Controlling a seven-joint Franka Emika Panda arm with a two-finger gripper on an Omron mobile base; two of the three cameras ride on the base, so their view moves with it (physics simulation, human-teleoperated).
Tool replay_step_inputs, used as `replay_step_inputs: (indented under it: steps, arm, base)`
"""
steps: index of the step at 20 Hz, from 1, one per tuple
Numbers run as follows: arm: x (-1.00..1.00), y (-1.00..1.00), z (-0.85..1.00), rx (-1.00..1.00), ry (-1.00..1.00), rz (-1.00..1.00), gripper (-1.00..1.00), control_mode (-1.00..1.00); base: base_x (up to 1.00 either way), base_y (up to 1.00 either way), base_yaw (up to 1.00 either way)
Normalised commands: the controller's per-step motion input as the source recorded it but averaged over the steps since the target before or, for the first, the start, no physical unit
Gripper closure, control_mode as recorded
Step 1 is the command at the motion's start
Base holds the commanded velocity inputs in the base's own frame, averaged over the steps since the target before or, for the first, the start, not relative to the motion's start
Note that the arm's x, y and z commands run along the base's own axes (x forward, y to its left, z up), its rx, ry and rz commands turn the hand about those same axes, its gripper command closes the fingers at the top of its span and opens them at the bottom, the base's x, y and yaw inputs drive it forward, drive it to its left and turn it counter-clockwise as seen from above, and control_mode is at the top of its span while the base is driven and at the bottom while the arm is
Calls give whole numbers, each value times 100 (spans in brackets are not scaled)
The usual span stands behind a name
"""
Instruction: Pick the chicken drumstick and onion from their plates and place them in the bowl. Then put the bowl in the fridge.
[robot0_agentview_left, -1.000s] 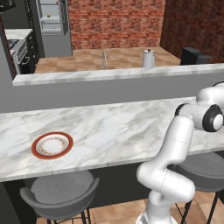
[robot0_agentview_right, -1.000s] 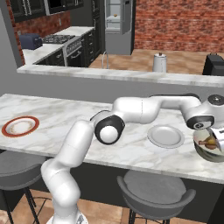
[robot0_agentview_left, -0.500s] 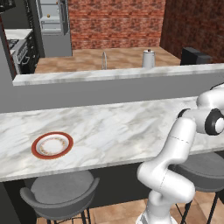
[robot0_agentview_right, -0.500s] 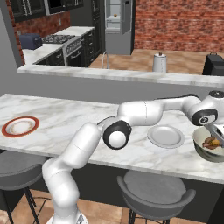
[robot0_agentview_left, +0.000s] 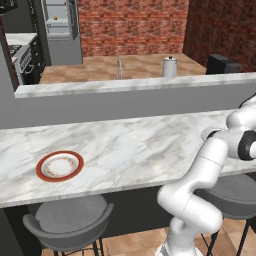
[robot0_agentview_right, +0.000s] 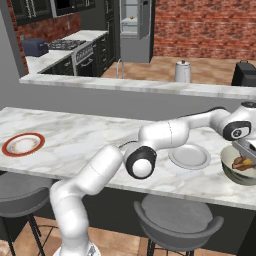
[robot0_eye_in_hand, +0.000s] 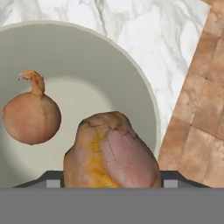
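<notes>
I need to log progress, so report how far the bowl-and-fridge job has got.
Done: the onion already lies in the bowl. In hand: the gripper is over the bowl with the chicken drumstick between its fingers, so this looks like the moment of dropping it in; whether it has let go I can't tell. Both plates, the red-rimmed plate and the grey plate, are empty. Left: carry the bowl to the fridge.

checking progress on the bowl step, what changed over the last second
The gripper swung further right over the bowl, bringing the chicken drumstick between its fingers into it, beside the onion. Both plates, red-rimmed and plain, stayed put.
</notes>
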Motion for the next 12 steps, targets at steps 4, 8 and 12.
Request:
replay_step_inputs:
  steps: [4, 8, 12]
  arm:
    - [5, 0, 0, 17, 0, 0, 100, -100]
    - [10, 0, 0, 17, 0, 0, 100, -100]
    - [16, 0, 0, 10, 0, 0, -100, -100]
  base:
    - [0, 0, 0]
    - [0, 0, 0]
    - [0, 0, 0]
